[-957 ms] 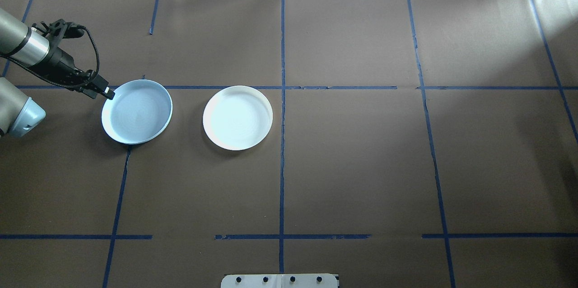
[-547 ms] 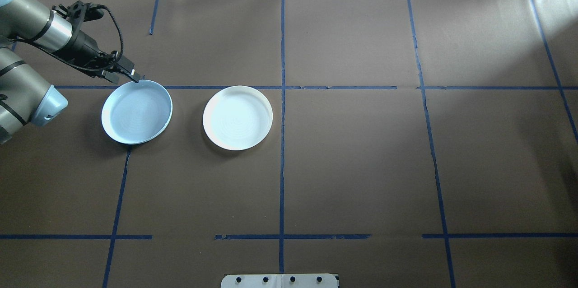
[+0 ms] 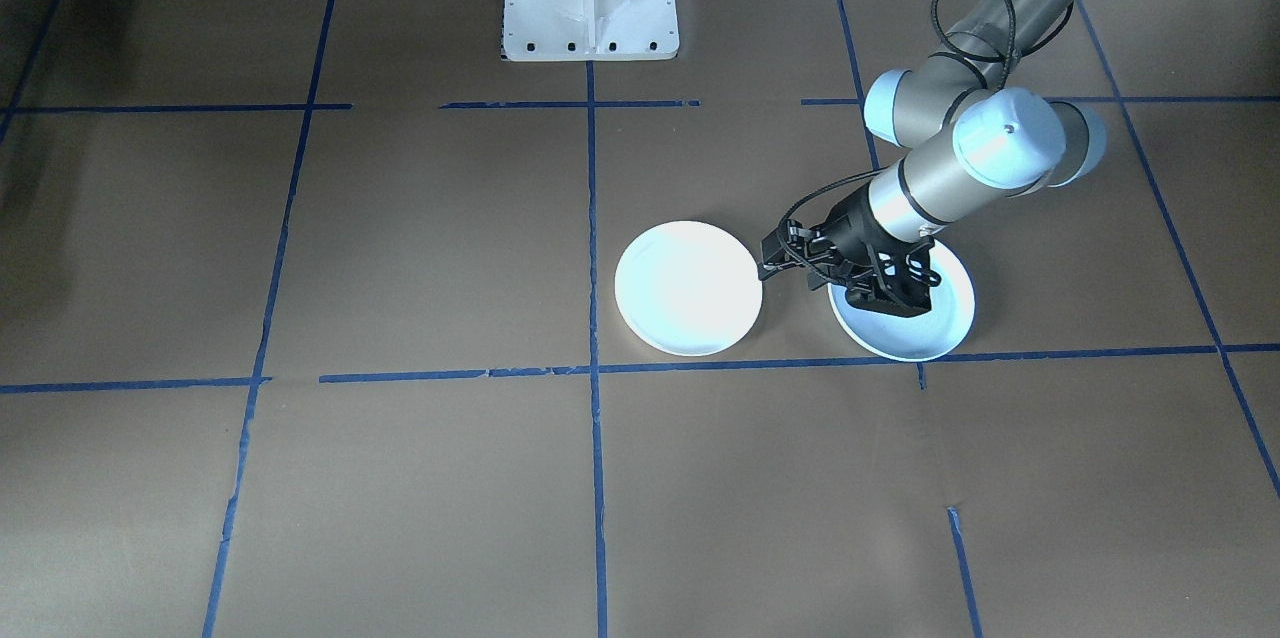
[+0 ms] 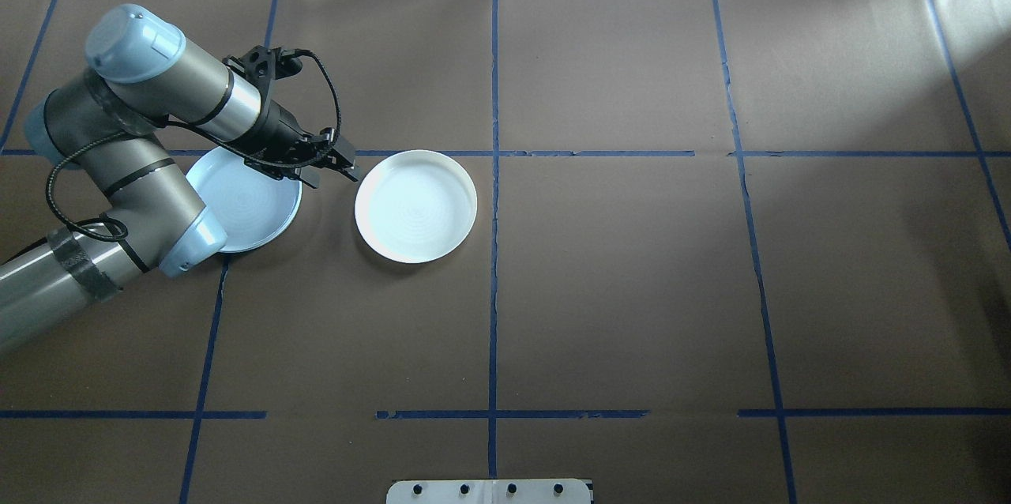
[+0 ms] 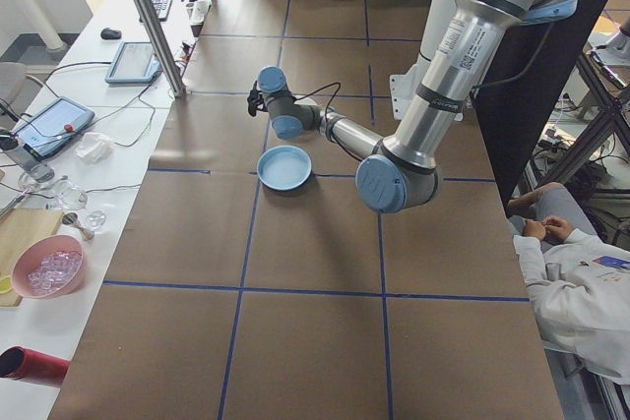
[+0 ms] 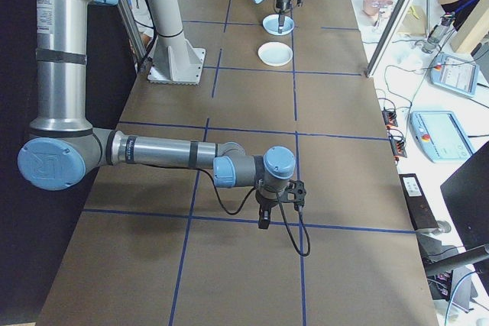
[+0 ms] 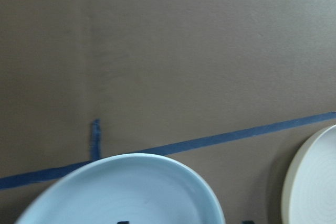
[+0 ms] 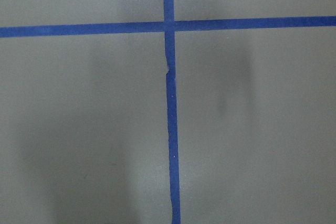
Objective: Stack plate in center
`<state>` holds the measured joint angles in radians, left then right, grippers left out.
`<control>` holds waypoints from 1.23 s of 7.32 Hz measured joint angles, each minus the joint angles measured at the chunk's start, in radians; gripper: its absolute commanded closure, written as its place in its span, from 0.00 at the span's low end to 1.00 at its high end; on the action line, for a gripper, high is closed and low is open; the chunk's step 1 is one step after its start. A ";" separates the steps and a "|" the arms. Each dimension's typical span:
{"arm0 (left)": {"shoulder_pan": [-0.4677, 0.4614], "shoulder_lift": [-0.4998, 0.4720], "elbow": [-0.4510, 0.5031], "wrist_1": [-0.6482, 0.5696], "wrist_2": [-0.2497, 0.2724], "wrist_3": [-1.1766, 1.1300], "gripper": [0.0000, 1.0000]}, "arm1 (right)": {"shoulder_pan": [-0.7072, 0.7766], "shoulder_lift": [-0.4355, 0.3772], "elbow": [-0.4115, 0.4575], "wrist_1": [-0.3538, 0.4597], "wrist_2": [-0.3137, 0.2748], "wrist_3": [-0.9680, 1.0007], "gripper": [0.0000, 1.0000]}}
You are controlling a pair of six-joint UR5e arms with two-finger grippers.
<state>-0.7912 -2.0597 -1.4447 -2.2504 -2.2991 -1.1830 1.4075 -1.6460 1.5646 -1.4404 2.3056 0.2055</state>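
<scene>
- Two plates on the table, both lying flat: a pale blue plate (image 4: 253,208) and a white plate (image 4: 416,206), well apart from each other, neither stacked yet.
- Left gripper (image 4: 341,166) hovers in the gap between them, blue plate's rim just behind and below it, white plate's near edge just ahead of the tips.
- It's holding nothing. Fingers look apart in the overhead view, though they're small and dark, so I'd say it's released, not clenched.
- Right gripper (image 6: 264,219) only shows in the right side view, parked low over bare table far from both plates; can't tell its state.
- Handling guess: these look like rigid, light, shallow dishes with a raised lip. Glossy surface, so probably slippery.
- Best hold, I reckon, is a pinch on the rim, one finger inside the lip and one outside, since it lies too flat to grab any other way.
- A rim pinch means the plate will hang off one side and want to tilt, so go slow and set it down gently; could chip if ceramic.
</scene>
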 measured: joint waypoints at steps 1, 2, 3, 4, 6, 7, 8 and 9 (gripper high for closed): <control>0.020 -0.003 -0.002 0.040 0.032 -0.011 0.26 | 0.000 0.000 0.000 0.000 0.000 0.000 0.00; 0.031 -0.004 0.002 0.066 0.058 -0.015 0.30 | -0.001 0.000 0.000 0.000 0.000 0.000 0.00; 0.036 -0.005 0.007 0.076 0.071 -0.016 0.32 | -0.001 0.000 0.000 0.000 0.000 0.000 0.00; 0.045 -0.005 0.011 0.077 0.075 -0.017 0.32 | -0.001 0.000 0.000 0.000 0.000 0.000 0.00; 0.074 -0.011 0.014 0.073 0.076 -0.018 0.40 | 0.000 0.000 0.000 0.000 0.000 0.000 0.00; 0.081 -0.013 0.016 0.070 0.077 -0.019 0.49 | -0.001 0.000 0.000 0.000 0.000 0.000 0.00; 0.085 -0.014 0.020 0.063 0.080 -0.018 0.60 | 0.000 0.000 0.000 0.000 0.000 0.000 0.00; 0.088 -0.016 0.024 0.054 0.086 -0.018 0.65 | 0.000 0.000 0.000 0.000 0.000 0.000 0.00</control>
<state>-0.7030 -2.0753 -1.4202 -2.1966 -2.2133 -1.2013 1.4075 -1.6459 1.5643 -1.4404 2.3056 0.2056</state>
